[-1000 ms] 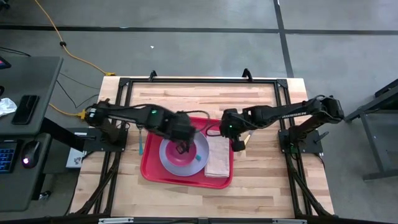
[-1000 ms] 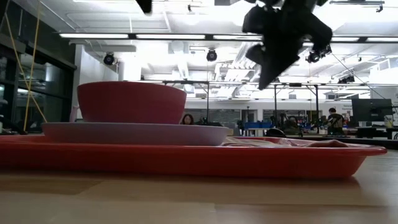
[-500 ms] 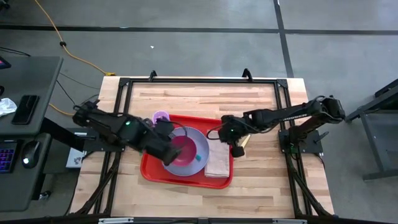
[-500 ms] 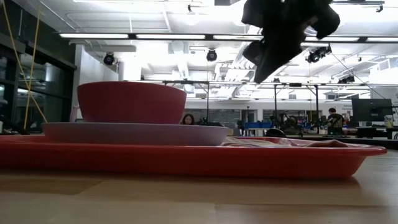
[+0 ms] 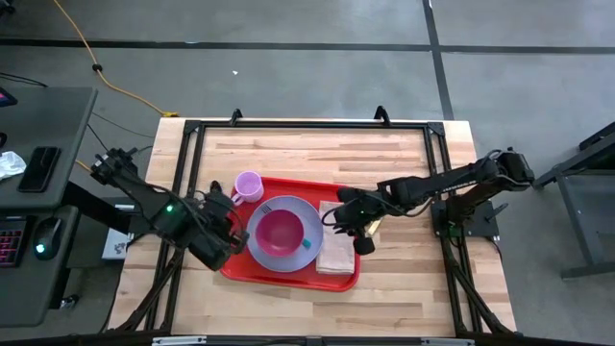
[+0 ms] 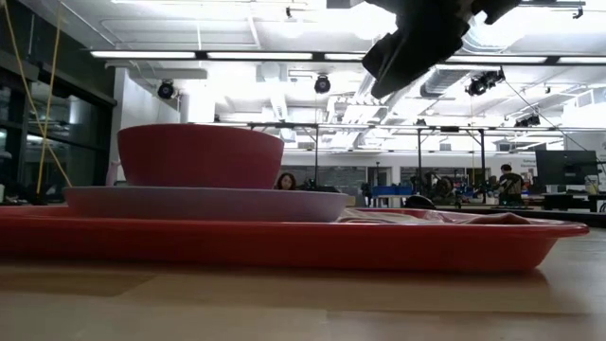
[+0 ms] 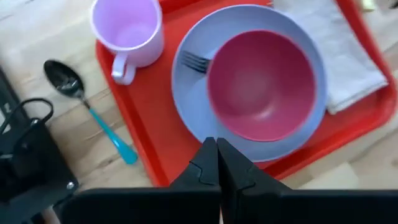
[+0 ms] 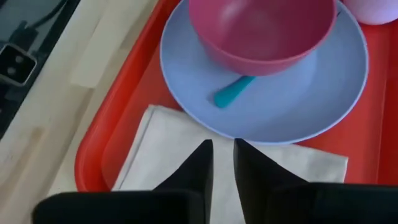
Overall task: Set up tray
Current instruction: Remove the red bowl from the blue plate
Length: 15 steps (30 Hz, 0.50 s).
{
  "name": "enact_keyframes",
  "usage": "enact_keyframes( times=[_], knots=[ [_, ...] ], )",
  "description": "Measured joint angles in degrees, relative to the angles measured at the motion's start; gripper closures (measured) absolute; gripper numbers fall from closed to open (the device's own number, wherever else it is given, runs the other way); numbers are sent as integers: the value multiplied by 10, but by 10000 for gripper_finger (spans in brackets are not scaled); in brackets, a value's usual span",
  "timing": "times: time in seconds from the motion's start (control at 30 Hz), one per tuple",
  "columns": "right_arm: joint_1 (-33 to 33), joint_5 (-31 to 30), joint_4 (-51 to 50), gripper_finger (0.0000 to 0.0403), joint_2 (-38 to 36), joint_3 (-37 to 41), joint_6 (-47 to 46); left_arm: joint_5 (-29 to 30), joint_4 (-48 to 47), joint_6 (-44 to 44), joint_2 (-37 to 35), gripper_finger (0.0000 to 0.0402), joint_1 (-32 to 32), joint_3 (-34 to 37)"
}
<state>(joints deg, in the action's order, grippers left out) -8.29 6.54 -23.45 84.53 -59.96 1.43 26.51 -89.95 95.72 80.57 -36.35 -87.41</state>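
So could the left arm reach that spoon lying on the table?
Probably yes. The spoon lies on bare wood just outside the tray, nothing covering it, and the shut left gripper hovers close by, empty.

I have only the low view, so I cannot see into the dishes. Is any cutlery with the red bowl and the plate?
Observer: Yes. A fork with a teal handle lies on the lavender plate, partly under the red bowl.
Operator: Is there also a spoon?
Observer: A teal-handled spoon lies on the wooden table, outside the red tray.
Operator: And a cup?
Observer: A lavender mug stands at the tray's corner, next to the plate.
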Motion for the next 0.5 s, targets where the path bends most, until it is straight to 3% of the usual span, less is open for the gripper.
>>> enact_keyframes(
  times=[0.5],
  knots=[
    [33, 16, 107, 269, 2, -1, -114, -17, -1, 166, -85, 380, -88, 149]
  ],
)
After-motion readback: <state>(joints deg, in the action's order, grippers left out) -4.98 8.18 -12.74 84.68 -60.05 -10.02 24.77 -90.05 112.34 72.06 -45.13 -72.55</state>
